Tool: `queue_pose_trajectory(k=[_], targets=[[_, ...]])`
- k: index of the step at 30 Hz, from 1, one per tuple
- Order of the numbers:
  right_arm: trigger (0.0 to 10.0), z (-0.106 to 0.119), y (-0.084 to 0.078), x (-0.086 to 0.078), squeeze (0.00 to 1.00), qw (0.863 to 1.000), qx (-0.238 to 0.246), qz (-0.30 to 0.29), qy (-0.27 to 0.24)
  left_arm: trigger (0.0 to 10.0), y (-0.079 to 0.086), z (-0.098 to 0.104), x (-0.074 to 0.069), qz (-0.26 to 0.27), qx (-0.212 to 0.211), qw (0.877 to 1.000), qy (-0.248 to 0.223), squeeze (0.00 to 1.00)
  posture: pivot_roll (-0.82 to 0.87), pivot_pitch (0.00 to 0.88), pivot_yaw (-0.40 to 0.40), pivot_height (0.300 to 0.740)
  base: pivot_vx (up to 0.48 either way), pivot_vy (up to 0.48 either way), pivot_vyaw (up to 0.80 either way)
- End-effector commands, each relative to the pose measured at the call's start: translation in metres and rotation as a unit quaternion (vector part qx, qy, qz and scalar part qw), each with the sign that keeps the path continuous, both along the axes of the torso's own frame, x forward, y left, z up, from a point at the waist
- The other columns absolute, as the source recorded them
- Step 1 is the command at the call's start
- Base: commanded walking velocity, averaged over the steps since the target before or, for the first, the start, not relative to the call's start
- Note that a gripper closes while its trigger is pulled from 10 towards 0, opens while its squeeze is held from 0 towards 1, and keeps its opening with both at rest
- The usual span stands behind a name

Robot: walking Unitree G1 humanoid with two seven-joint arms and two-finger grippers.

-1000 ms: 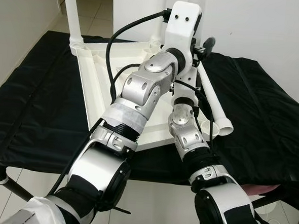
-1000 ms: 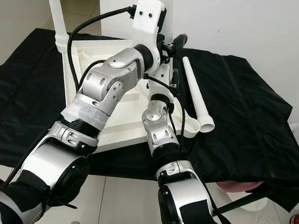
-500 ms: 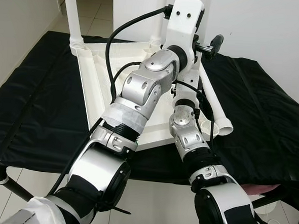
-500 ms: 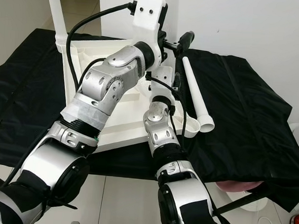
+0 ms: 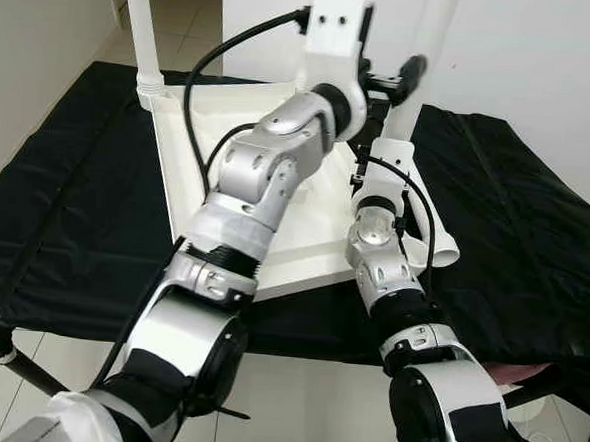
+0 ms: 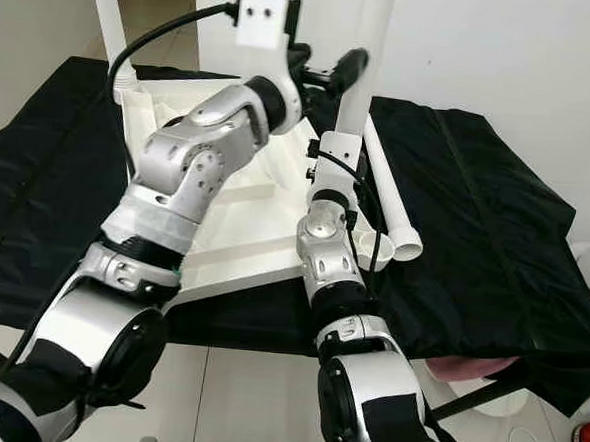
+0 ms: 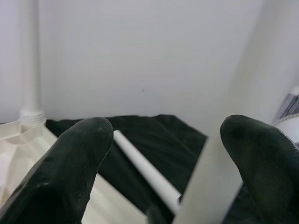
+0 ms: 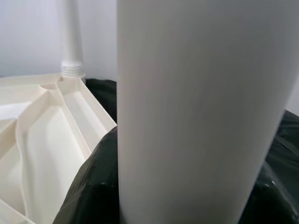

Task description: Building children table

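A white table top lies upside down on a black padded surface. One white leg stands screwed into its far left corner. My right gripper is shut on a second white leg and holds it upright past the top's right edge. In the right wrist view this leg is very close. My left gripper is open at that leg, higher up. The leg stands beyond its black fingers, behind the right-hand one.
A third white leg lies loose on the black cover to the right of the top. White walls close in behind and on the left. A tiled floor runs off at the far left. The black cover's front edge is near my body.
The left arm has moved slightly left. The white leg held by the right gripper, unseen before, now stands upright beside the left gripper.
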State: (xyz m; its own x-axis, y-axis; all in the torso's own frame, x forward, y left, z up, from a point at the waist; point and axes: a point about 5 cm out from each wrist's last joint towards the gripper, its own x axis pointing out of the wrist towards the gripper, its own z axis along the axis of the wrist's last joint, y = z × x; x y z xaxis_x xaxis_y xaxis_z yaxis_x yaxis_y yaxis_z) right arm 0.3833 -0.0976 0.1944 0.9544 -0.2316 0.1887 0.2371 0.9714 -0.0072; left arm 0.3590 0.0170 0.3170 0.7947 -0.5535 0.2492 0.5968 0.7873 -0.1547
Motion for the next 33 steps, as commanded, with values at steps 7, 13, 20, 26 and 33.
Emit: queue_pose_trajectory(k=[7,13,20,26,33], targets=[[10.0,0.007,-0.017,-0.005,0.0,0.999,0.012,-0.007,-0.039,10.0,0.019,-0.04,0.004,-0.005,0.054,0.998,0.029,0.0,-0.01,0.0,-0.042,0.74,0.0,0.0,0.0],[10.0,0.011,-0.022,-0.006,0.0,0.998,0.013,-0.004,-0.058,10.0,0.026,-0.077,0.005,-0.004,0.096,0.993,0.064,0.0,-0.02,0.0,-0.039,0.74,0.0,0.0,0.0],[10.0,0.009,-0.032,-0.006,0.0,0.998,0.008,-0.002,-0.055,10.0,0.028,-0.138,-0.008,-0.067,0.209,0.97,0.109,0.0,-0.02,0.0,-0.039,0.74,0.0,0.0,0.0],[10.0,0.008,-0.04,-0.008,0.0,0.998,0.011,-0.015,-0.052,10.0,0.021,-0.162,-0.022,-0.112,0.26,0.952,0.118,0.0,-0.02,0.0,-0.037,0.74,0.0,0.0,0.0],[10.0,0.008,-0.042,-0.008,0.0,0.998,0.012,-0.021,-0.051,10.0,0.014,-0.169,-0.026,-0.138,0.276,0.944,0.116,0.0,-0.03,0.0,-0.028,0.74,0.0,0.0,0.0]])
